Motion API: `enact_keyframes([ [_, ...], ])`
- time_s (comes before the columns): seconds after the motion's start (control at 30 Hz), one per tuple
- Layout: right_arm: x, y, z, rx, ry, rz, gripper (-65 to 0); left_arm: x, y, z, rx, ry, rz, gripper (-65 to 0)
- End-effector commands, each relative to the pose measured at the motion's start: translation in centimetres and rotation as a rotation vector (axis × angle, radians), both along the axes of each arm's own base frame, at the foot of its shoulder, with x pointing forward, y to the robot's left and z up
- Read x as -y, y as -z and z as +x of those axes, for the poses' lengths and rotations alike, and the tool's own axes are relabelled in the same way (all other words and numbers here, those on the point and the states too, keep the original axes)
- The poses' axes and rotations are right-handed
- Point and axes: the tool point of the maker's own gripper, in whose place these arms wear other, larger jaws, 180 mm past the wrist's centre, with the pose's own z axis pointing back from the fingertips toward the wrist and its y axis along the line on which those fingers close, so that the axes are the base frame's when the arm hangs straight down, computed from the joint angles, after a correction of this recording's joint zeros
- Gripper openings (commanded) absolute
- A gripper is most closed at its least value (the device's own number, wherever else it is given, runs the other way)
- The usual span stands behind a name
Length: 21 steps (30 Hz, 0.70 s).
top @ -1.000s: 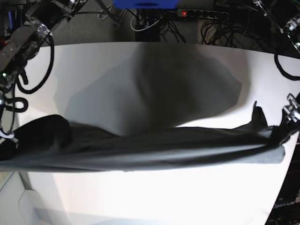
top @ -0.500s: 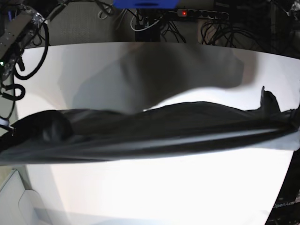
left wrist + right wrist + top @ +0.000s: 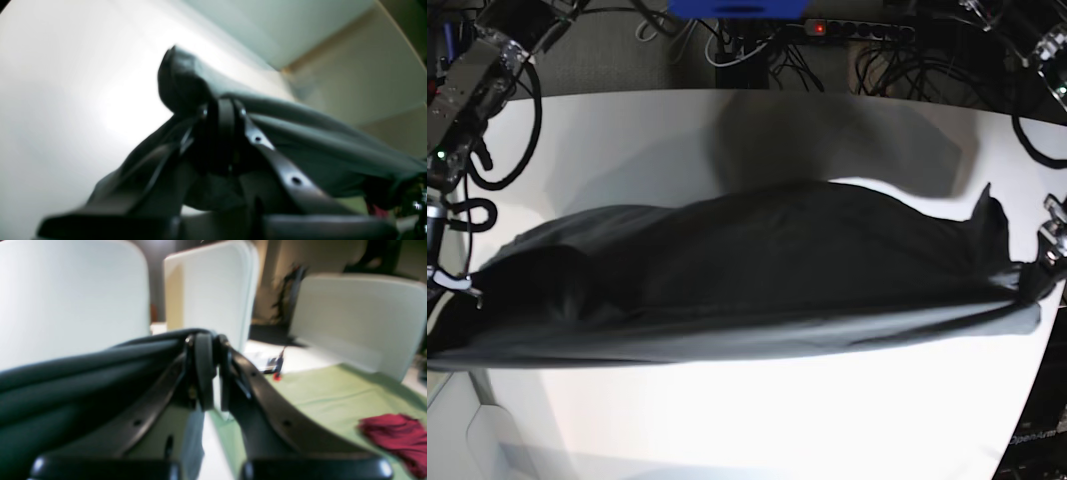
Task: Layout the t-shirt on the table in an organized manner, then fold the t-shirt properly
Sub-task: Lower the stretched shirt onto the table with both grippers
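Pinching its near edge, the left gripper and right gripper stretch the dark grey t-shirt taut between them, probably to straighten it for laying flat; its far part spreads over the white table beyond.

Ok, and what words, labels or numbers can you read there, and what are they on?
"OpenArm", on the dark surface at the lower right of the base view.
No other text is readable; I can make out none on the shirt.
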Motion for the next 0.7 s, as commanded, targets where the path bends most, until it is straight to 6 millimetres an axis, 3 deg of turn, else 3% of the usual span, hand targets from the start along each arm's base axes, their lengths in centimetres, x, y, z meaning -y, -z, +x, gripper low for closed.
enact_keyframes([
  [0.0,0.4,-0.9,0.8,0.025,0.012,0.003,-65.0,-0.3,-1.0,1.2,0.036,-0.016,0.012,-64.8],
  [0.13,-0.3,1.8,4.4,-0.066,-0.036,0.077,-65.0,0.0,2.1,4.3,-0.058,-0.034,0.010,-64.8],
  [0.37,-2.0,5.5,9.5,-0.165,-0.116,0.144,-65.0,-0.1,3.6,8.7,-0.054,-0.072,0.029,-64.8],
  [0.67,-3.0,12.5,14.2,-0.367,-0.176,0.201,-65.0,-1.3,8.4,11.1,-0.117,-0.145,0.070,-64.8],
])
